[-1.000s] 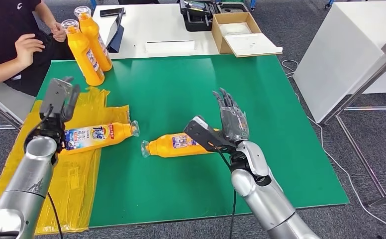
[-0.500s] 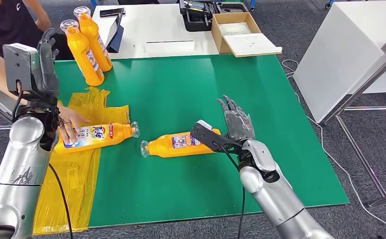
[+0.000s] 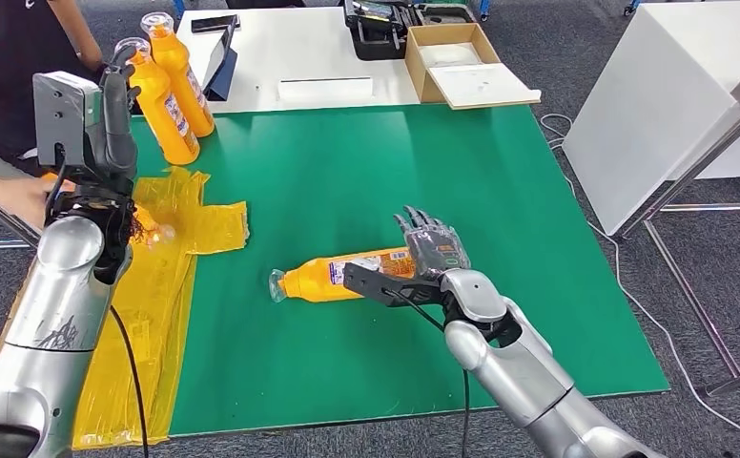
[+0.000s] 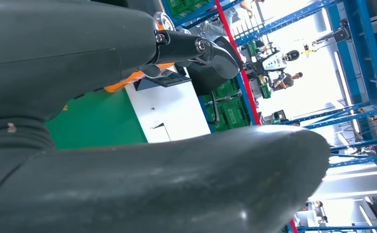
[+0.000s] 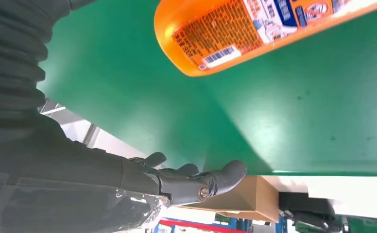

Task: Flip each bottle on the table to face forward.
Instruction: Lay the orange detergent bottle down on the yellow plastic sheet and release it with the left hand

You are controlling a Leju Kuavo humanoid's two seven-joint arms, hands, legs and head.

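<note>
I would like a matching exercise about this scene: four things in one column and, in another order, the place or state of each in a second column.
Things:
1. lying bottle
2. two standing bottles
3. cardboard box
4. yellow plastic bag

Places or states:
A. open, on the white table beyond the green mat
B. on its side in the middle of the green mat, beside the right hand
C. spread flat at the mat's left edge
D. upright at the mat's far left corner

Pairs: 1-B, 2-D, 3-A, 4-C
</note>
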